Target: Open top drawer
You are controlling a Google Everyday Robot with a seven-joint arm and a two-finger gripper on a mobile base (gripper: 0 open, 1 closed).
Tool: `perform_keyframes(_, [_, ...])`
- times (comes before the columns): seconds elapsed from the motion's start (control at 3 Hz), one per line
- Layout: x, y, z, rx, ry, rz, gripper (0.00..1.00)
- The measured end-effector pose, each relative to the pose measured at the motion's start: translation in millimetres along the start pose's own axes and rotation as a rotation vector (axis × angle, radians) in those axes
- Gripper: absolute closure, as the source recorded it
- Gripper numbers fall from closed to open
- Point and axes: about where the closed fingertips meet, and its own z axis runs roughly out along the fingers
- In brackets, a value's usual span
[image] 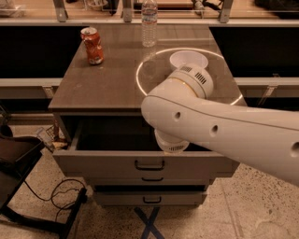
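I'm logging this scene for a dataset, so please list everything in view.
wide grey-taupe top drawer: one, grey, open under the tabletop
narrower grey lower drawers: two, grey, stacked below it
small black rectangular pulls: three, black, centred on the drawer fronts
grey-brown tabletop: one, above the drawers
red soda can: one, red, tabletop back left
clear plastic water bottle: one, clear, tabletop back centre
white round bowl: one, white, tabletop right
black cable: one, black, floor left
white robot arm: one, white, reaching from the right over the open drawer
claw: at the arm's end

Speckled terrazzo floor, blk cable at L — wood counter behind, dim warm light
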Motion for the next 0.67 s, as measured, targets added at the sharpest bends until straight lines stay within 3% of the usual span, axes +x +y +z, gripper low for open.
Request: perform_keyframes(0.67, [26.7,-12.7,19.6,0.05,-0.051,0.017,1.0])
